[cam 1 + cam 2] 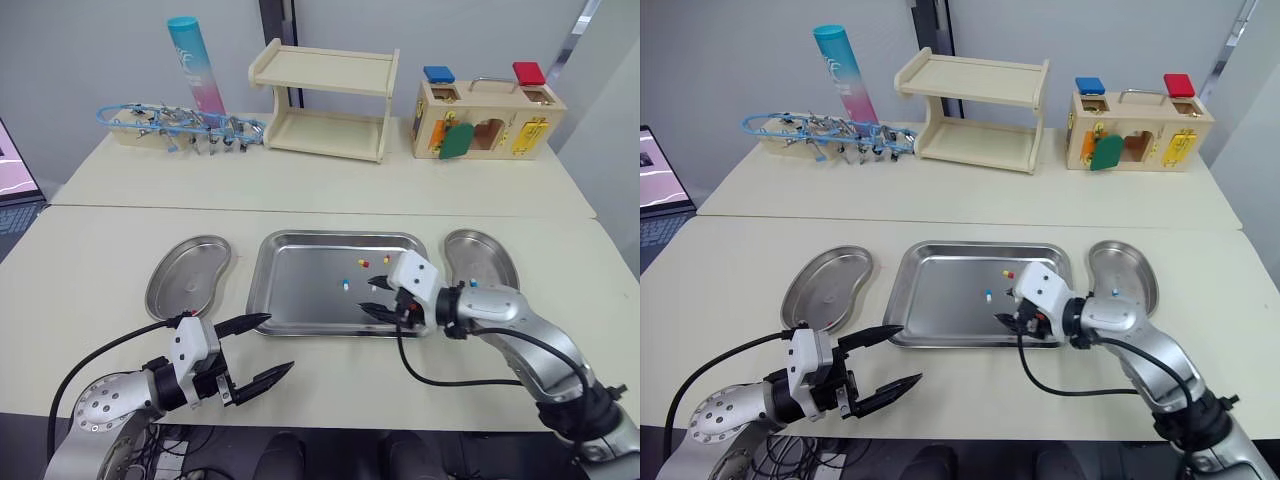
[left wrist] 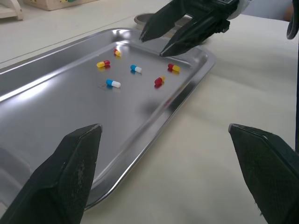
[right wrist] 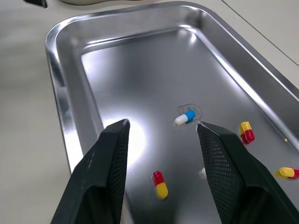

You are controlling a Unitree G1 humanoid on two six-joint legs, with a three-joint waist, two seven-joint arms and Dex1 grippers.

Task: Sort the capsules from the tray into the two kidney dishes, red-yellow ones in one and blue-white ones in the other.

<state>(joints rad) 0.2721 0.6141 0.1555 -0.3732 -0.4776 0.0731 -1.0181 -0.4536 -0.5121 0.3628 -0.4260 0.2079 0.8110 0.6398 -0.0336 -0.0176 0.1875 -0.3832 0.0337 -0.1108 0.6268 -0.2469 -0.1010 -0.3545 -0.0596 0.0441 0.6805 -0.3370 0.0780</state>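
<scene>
The right gripper (image 1: 367,296) hangs low over the right part of the tray (image 1: 295,290), a little right of the frame's middle. Its two fingers are about half open and hold nothing. In the right wrist view a red-yellow capsule (image 3: 160,184) lies on the tray floor between these fingers. Its long axis runs nearly along them, so I think they would close across its narrow width. A blue-white capsule (image 3: 185,117) lies just beyond the fingertips, turned more crosswise. The other capsules (image 1: 362,264) are scattered near, all in the tray's right half.

The left gripper (image 1: 280,341), wide and also empty, is at the lower left of the frame above the table (image 1: 100,250), well apart from the capsules. The right arm is clearly nearer.

The steel floor is smooth and shiny, so a capsule may slide or roll. The tray wall stands close on the right. The left dish (image 1: 190,275) looks bare; the right dish (image 1: 490,245) seems to hold one small blue piece.
</scene>
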